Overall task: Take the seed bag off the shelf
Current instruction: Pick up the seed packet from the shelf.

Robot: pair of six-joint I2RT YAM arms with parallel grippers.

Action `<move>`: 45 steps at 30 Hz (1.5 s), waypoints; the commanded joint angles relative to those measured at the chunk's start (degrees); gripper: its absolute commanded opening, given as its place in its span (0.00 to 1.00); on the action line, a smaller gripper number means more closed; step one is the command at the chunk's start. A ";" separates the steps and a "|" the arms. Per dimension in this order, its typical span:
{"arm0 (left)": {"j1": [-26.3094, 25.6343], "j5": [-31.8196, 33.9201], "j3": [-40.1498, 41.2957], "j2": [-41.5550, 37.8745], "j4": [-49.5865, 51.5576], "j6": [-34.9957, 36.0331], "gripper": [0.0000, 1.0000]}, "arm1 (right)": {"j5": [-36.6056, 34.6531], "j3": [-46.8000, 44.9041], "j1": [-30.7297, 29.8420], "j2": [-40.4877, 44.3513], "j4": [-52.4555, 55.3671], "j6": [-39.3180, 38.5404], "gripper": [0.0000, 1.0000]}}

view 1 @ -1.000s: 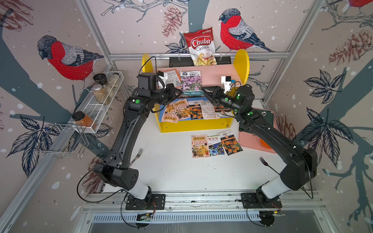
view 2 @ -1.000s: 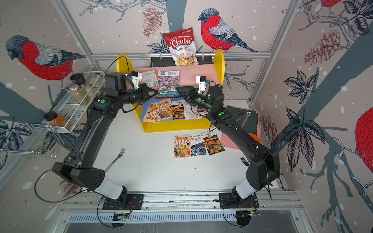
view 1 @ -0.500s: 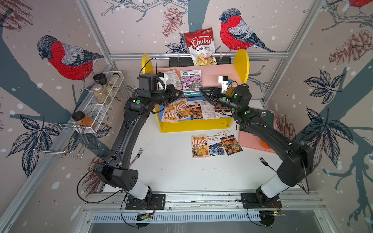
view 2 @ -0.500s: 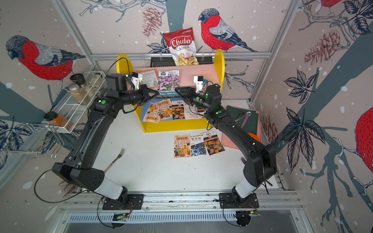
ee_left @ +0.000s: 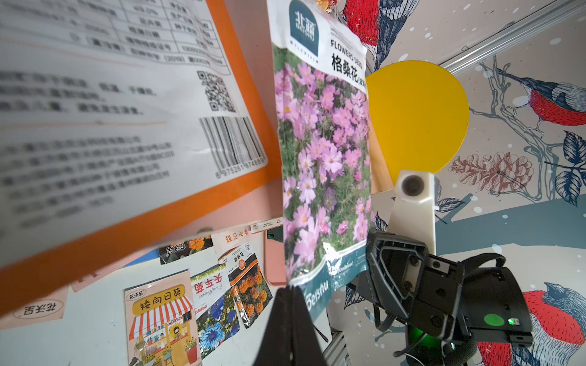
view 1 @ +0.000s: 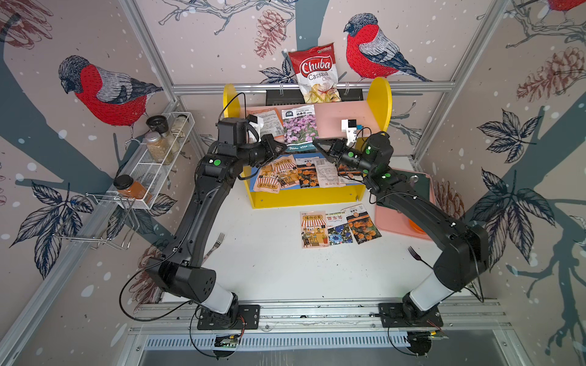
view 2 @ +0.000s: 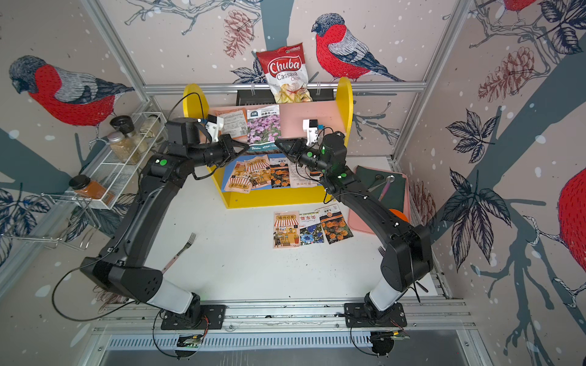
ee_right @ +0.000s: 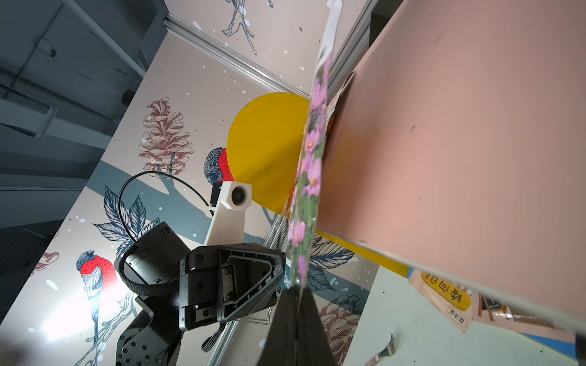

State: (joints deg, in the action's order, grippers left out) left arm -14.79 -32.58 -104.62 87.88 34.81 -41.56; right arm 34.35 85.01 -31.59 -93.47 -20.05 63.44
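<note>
Seed bag (view 1: 299,129) — right gripper (view 1: 316,143) (newly) clamped

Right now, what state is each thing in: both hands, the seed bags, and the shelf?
pink-flower seed bag: face up but tilted, its far end raised off the upper board.
left hand: shut on its front corner.
right hand: shut on its other front corner.
orange seed bag: printed back up, beside it.
shelf: upright, bags on both boards.
table seed bags: flat, face up.

Left claw (view 1: 283,146), right claw (view 1: 315,143): both pinched.
</note>
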 commanded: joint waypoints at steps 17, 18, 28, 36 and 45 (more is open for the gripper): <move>-3.95 3.87 11.33 -11.63 -8.68 0.77 0.00 | -2.27 -8.06 -3.43 8.00 -3.57 -2.24 0.00; -4.42 4.48 12.76 -12.63 -9.07 0.93 0.00 | -2.71 -9.28 -3.88 8.86 -3.52 -2.57 0.00; -11.76 13.39 27.09 -23.46 -9.36 2.31 0.00 | -12.49 -21.57 -11.98 17.82 -1.32 -7.60 0.00; -14.09 16.89 39.93 -32.11 -11.06 1.58 0.00 | -17.45 -31.22 -16.31 21.41 -2.81 -7.61 0.00; -15.22 20.25 54.16 -42.01 -11.59 0.86 0.00 | -24.43 -42.74 -22.51 23.17 -10.15 -5.74 0.00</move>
State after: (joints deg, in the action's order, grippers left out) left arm -29.82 -14.48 -52.77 47.55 25.58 -40.51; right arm 13.04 44.14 -52.69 -70.22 -24.97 57.04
